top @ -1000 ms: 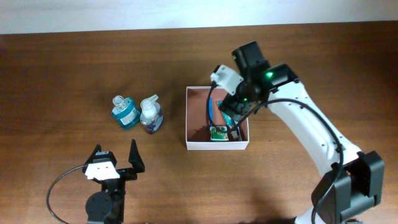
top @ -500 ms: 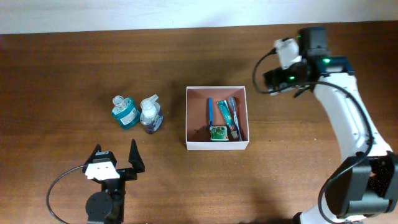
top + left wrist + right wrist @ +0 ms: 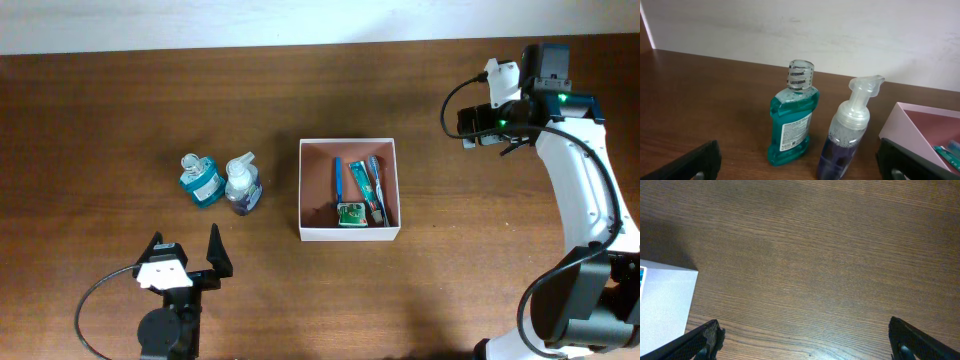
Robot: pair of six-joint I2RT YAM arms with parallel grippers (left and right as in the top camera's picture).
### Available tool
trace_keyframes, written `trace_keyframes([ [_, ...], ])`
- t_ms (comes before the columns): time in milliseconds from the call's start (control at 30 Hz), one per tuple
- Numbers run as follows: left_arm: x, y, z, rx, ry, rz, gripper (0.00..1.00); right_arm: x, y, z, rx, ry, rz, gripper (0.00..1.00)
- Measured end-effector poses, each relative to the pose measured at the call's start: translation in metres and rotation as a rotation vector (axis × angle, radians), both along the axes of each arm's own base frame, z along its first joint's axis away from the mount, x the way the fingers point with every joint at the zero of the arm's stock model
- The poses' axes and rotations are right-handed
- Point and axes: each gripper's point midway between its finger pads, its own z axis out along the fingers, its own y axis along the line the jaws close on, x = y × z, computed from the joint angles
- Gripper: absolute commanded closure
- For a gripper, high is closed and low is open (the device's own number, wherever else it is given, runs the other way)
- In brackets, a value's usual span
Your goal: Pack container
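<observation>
The container [image 3: 349, 234], a white-walled square box with a reddish-brown floor, sits mid-table and holds a blue toothbrush [image 3: 338, 180], a teal tube [image 3: 358, 180], a second brush [image 3: 375, 188] and a small green packet [image 3: 351, 213]. My right gripper [image 3: 468, 125] hovers open and empty over bare wood, to the right of the box and farther back. Its wrist view shows the gripper [image 3: 805, 340] wide apart, with a white container corner [image 3: 665, 305] at left. My left gripper [image 3: 185, 240] rests open near the front edge, facing a teal mouthwash bottle [image 3: 792, 125] and a purple pump bottle [image 3: 847, 135].
The mouthwash bottle [image 3: 202, 180] and pump bottle [image 3: 242, 184] stand upright side by side, left of the container. The container's near wall [image 3: 900, 125] shows at the right of the left wrist view. A pale wall runs behind the table's far edge.
My right gripper has lifted out of the container and swung right and toward the back, empty. The items stay inside the box. The left arm has not moved.
</observation>
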Motion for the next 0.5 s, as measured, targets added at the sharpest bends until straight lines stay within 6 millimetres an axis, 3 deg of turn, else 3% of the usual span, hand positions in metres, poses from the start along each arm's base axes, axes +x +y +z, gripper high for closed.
trace_keyframes([
  [367,0.000,0.000,0.001,-0.001,-0.004,-0.002,0.01,0.000,0.000,0.000,0.000,0.000,0.000,0.02],
  [500,0.001,-0.006,0.015,-0.009,-0.060,-0.032,0.01,0.000,0.000,0.000,0.000,0.000,-0.001,0.02],
])
